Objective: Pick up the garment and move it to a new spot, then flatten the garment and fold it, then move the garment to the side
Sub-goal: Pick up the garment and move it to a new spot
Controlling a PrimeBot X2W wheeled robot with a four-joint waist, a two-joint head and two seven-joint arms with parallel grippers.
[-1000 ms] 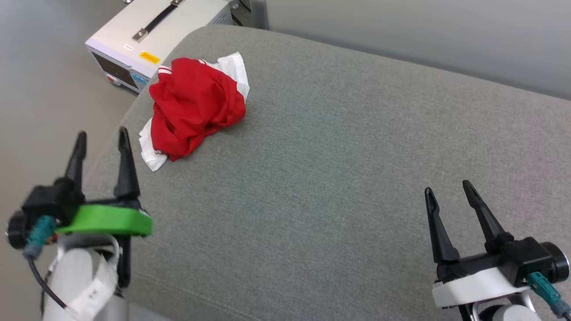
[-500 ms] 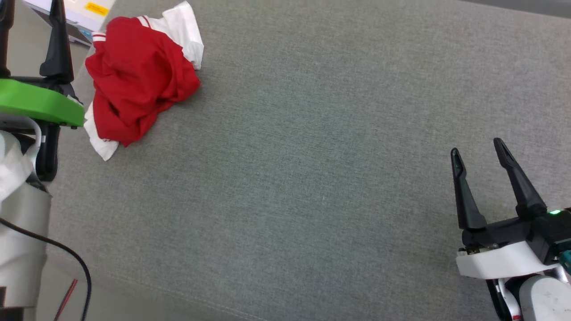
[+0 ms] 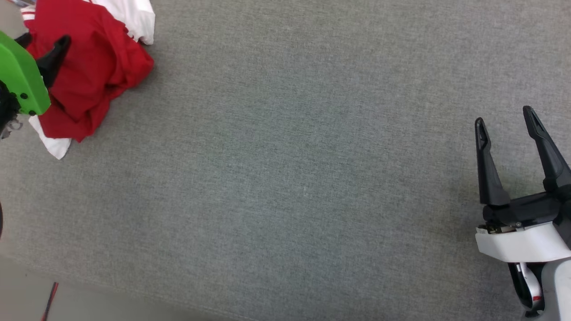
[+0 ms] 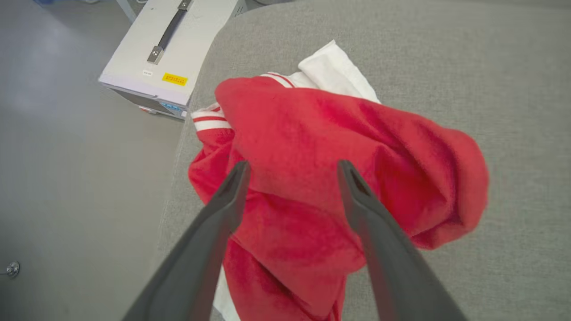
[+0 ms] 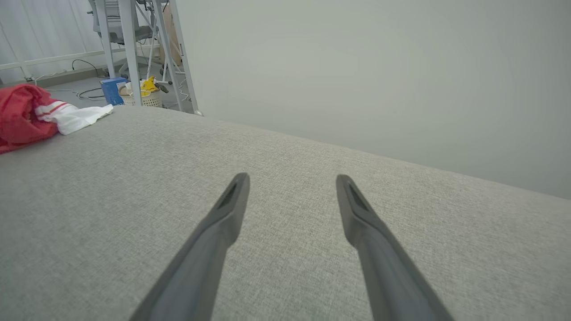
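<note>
One grey fabric-covered surface (image 3: 290, 178) carries the work; its far edge is cut off in the head view, and the right wrist view shows that edge running under a plain pale wall (image 5: 357, 67).

One garment (image 4: 334, 156) lies crumpled near the surface's left corner. Red cloth is heaped on top, and white sleeve cloth with red-white striped trim pokes out at the far and near ends. The heap hides which side faces up. In the head view the garment (image 3: 93, 67) is cropped by the top left corner and partly covered by a green mount (image 3: 20, 76).

One white box (image 4: 165, 58) with a black handle and a yellow label sits on the floor beyond the garment.

Two grippers are present. The left gripper (image 4: 293, 164) is spread, its two fingers over the garment; contact with the cloth cannot be judged. In the head view one of its fingers (image 3: 55, 51) lies over the red cloth. The right gripper (image 3: 504, 114) is spread and empty, well apart from the garment, over bare fabric.

Past the garment, the right wrist view shows metal frame legs (image 5: 129, 44), one blue box (image 5: 109, 89) and one small basket (image 5: 142, 96).
</note>
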